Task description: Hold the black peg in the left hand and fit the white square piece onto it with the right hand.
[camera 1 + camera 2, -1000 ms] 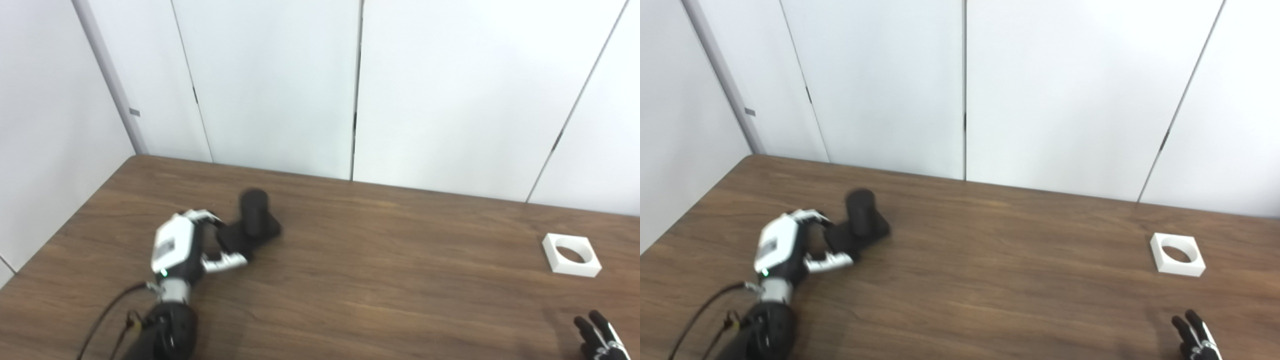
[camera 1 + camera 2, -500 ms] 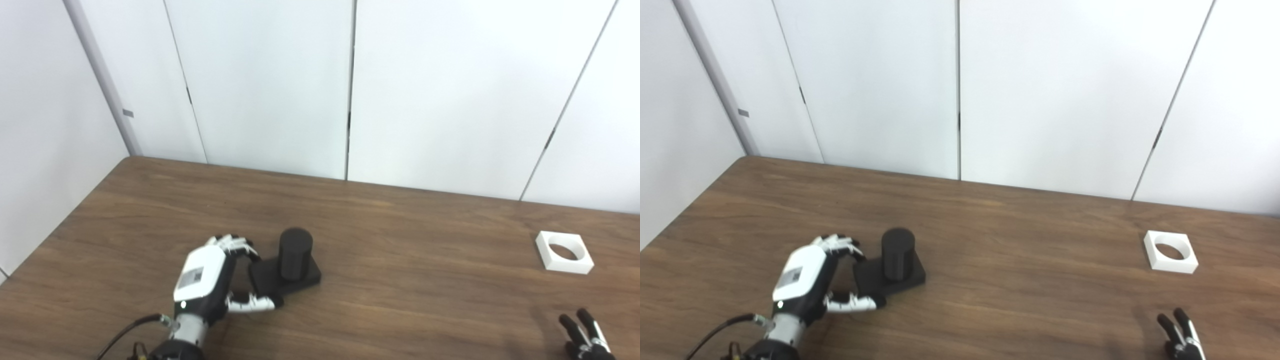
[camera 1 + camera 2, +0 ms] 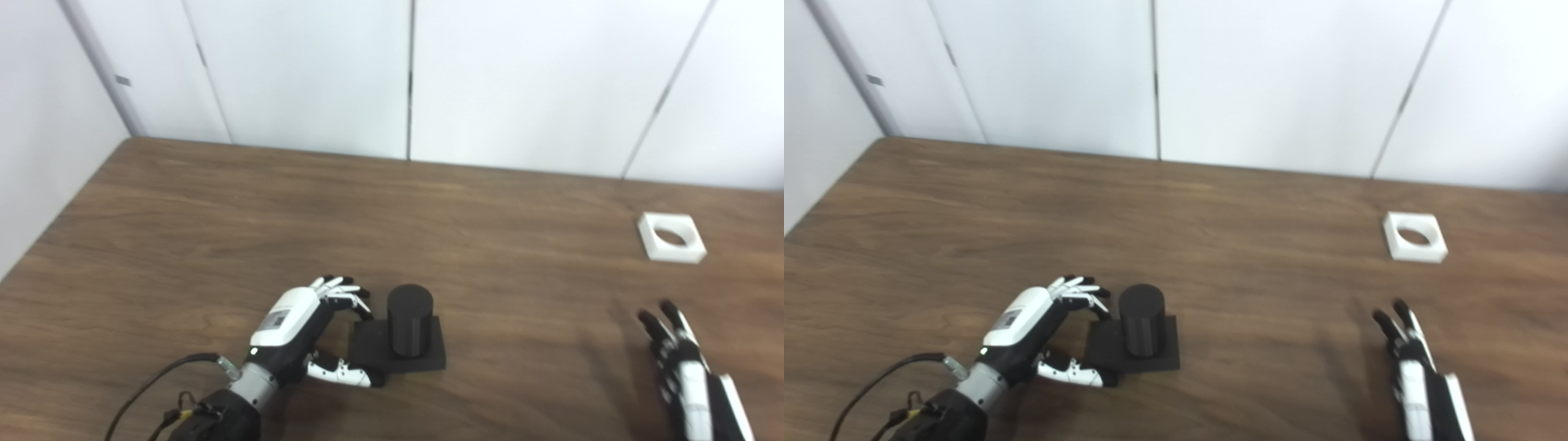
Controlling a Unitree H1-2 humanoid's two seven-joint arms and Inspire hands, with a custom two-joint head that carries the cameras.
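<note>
On table (image 3: 184,202), left hand (image 3: 294,331) fingers around black peg (image 3: 409,321); right hand (image 3: 689,373) spread.

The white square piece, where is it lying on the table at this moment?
The white square piece lies flat on the table's far right side, beyond the right hand and apart from it.

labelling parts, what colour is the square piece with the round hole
White, lying on the brown table; clearest in the left eye view.
</note>
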